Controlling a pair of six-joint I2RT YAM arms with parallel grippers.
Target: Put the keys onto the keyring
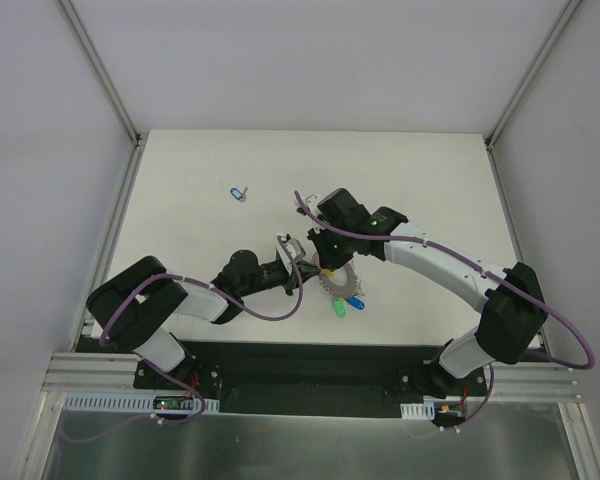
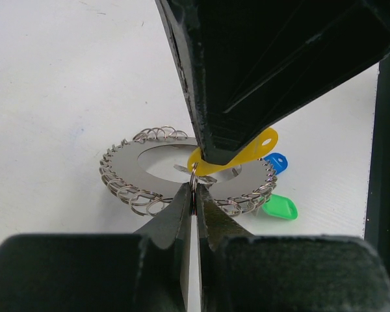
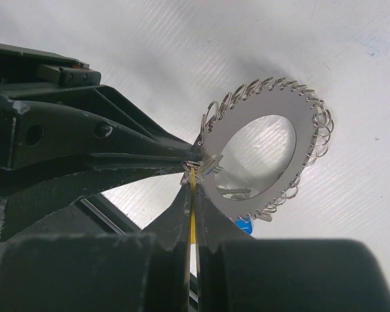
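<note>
Steadying the keyring (image 2: 127, 159) at mid-table by one wire coil of its rim, pinched between the closed fingers of the left gripper (image 2: 194, 190), likely to keep that coil still and presented. Pressing the yellow key (image 2: 260, 146) against the same spot, clamped in the tightly closed right gripper (image 3: 193, 190), presumably to work it onto the coil. Leaving a blue key (image 2: 276, 161) and a green key (image 2: 281, 208) at the ring's rim, seemingly already hooked on. Ignoring for now another blue key (image 1: 239, 193), well apart on the table (image 1: 180, 160).
</note>
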